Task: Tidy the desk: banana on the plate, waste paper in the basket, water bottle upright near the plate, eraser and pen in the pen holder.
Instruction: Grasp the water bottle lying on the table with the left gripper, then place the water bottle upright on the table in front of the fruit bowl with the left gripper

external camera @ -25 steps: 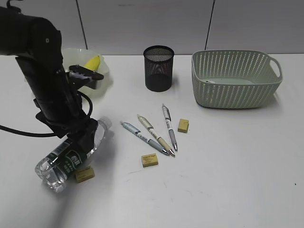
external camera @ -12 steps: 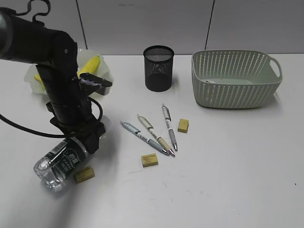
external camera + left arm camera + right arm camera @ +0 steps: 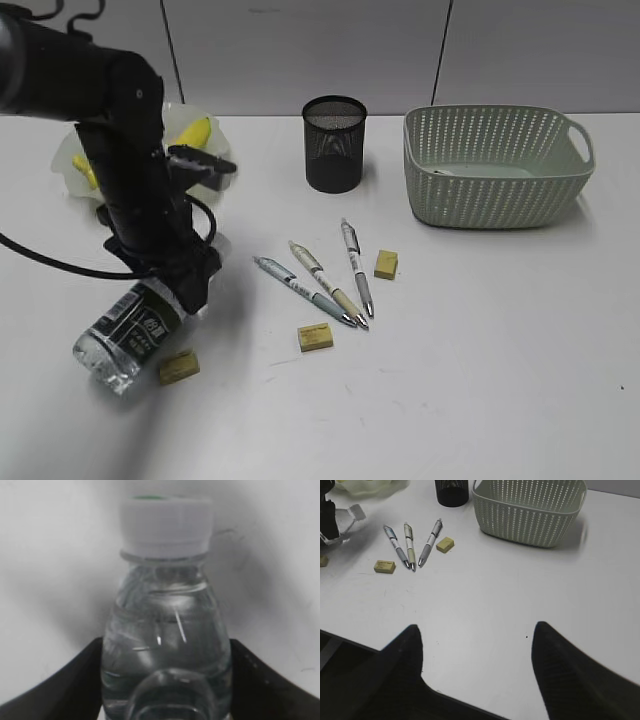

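While our left claw (image 3: 165,680) had its jaws clamped round the water bottle (image 3: 135,330), tilted with its base low by an eraser (image 3: 179,366) on the table (image 3: 480,350), our right claw (image 3: 477,650) hung wide apart, holding nothing. Banana (image 3: 192,133) sat in the plate (image 3: 70,160).

Even bright light, soft shadows, left wrist view blurred

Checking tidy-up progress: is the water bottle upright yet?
No. The water bottle lies tipped on the desk, the left gripper clamped around its neck end.
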Robot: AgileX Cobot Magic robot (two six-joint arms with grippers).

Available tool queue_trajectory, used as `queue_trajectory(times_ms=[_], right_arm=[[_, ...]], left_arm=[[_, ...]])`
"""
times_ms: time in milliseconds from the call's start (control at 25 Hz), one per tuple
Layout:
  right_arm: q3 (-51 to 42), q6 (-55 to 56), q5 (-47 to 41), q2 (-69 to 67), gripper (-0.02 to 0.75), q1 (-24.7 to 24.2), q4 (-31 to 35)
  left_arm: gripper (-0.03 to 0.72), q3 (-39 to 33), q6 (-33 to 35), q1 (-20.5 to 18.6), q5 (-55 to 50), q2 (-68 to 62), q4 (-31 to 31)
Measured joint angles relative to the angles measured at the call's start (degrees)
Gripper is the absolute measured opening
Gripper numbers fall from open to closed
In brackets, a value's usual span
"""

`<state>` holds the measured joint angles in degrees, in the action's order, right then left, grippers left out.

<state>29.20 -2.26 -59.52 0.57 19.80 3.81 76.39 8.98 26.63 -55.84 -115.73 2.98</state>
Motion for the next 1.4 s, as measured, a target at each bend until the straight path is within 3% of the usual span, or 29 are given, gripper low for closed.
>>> queue_trajectory(times_ms=[280, 680, 920, 1200, 1400], right_arm=[[0.00, 0.00, 0.00, 0.00, 0.538, 0.00, 0.00], [0.00, 0.00, 0.00, 0.00, 0.537, 0.00, 0.00], [0.00, 0.00, 0.00, 0.00, 0.537, 0.00, 0.00], [0.00, 0.00, 0.00, 0.00, 0.537, 0.00, 0.00], [0.00, 0.00, 0.00, 0.00, 0.537, 0.00, -0.05]], left_arm=[[0.505, 3.99, 0.00, 0.00, 0.66, 10.75, 1.41], [0.505, 1.18, -3.48, 0.00, 7.71, 30.53, 2.94], [0.505, -17.97, -5.97, 0.00, 26.17, 43.45, 3.12], [0.505, -45.84, -6.92, 0.00, 62.37, 51.16, 5.76], [0.505, -54.47, -6.92, -0.23, 79.75, 46.29, 6.10]])
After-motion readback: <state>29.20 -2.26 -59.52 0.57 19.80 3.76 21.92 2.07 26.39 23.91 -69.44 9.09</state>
